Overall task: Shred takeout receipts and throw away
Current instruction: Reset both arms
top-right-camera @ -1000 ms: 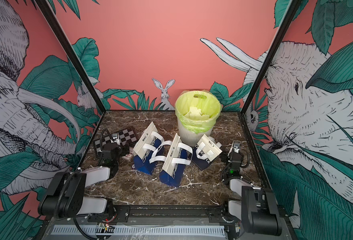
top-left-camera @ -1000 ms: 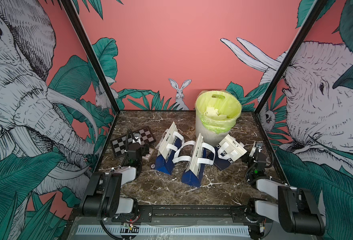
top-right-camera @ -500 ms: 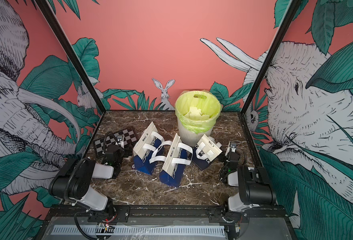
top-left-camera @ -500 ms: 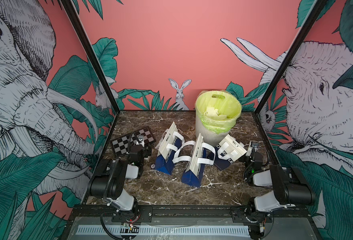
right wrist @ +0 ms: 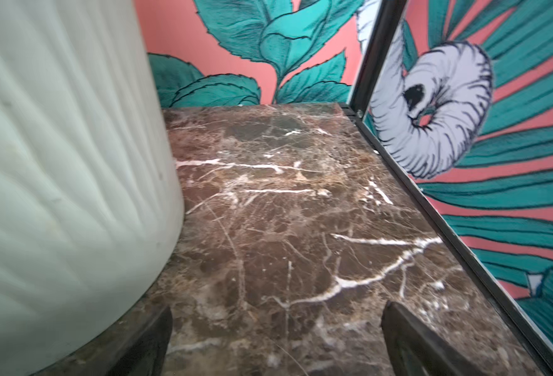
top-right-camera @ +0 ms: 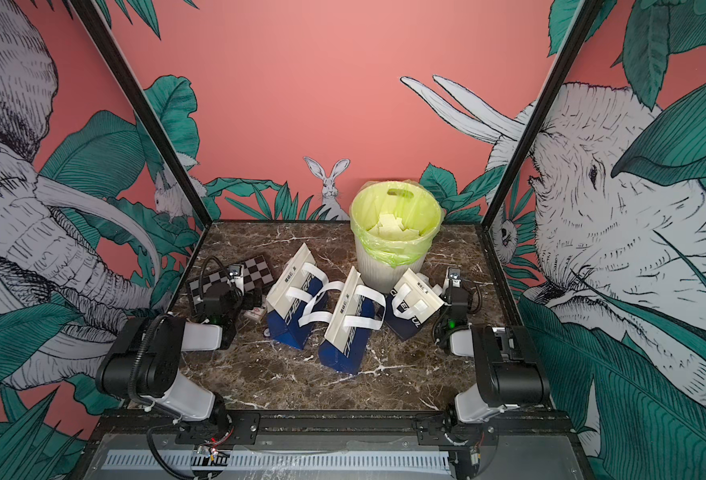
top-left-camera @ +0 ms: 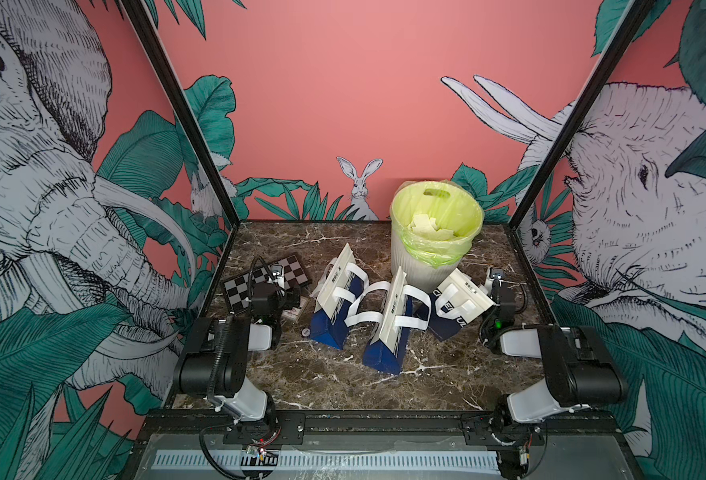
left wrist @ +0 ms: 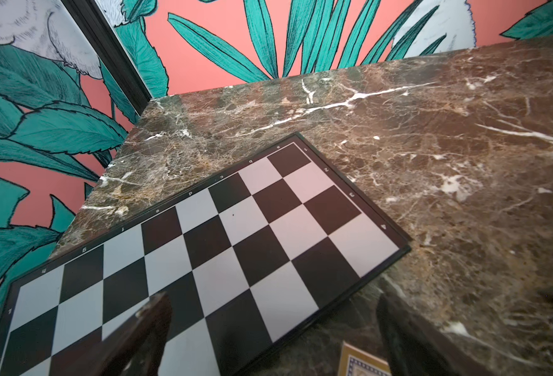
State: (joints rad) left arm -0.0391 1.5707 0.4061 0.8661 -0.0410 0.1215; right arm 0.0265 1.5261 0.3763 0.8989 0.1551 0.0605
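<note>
Standing spread with nothing between its fingers, the left gripper [left wrist: 273, 302] hangs over the chessboard [left wrist: 236, 228] near the left edge of the counter [top-left-camera: 322, 374]. The right gripper [right wrist: 278, 309] is likewise released and empty, low over bare marble between the bin [top-left-camera: 422, 266] and the counter's right edge. Receipt pieces [top-left-camera: 426, 226] lie inside the lined bin near the back edge; three bags [top-left-camera: 334, 307] sit just in front of it.
</note>
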